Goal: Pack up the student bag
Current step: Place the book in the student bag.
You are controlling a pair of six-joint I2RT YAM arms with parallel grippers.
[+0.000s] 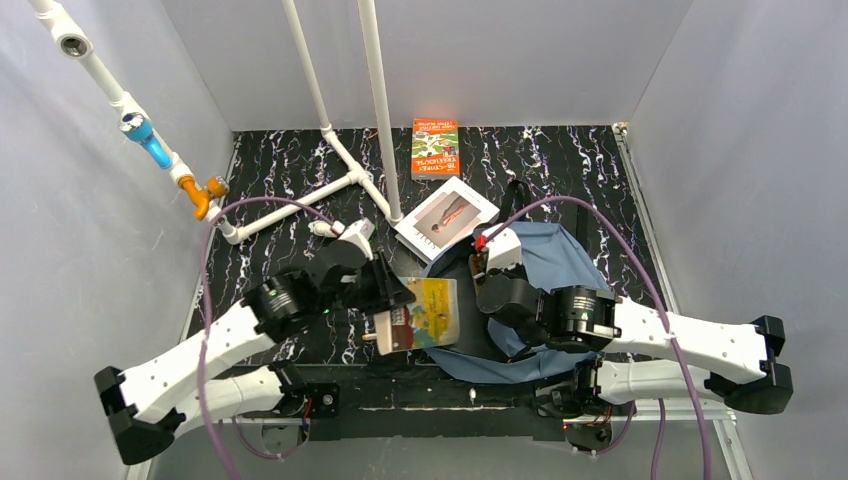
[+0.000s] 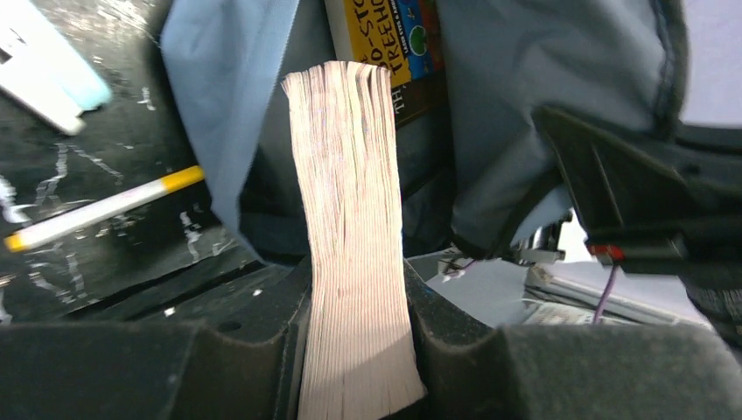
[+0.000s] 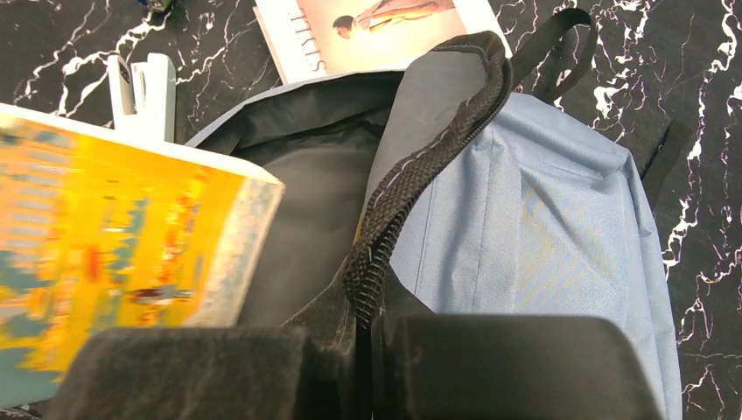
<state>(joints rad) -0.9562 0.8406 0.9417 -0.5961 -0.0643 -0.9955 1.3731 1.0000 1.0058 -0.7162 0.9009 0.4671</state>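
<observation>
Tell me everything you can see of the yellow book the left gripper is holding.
The yellow paperback book is closed, with a bright illustrated cover in yellow and blue and a block of cream page edges. It lies cover up, clamped at one end by the left gripper, a finger on each cover. Its far end hangs over the open mouth of the slate-blue fabric backpack; contact with the fabric cannot be told.

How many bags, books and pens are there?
1 bag
4 books: orange book, white book, yellow book being held, treehouse book in the bag
1 pen
Total: 6
</observation>
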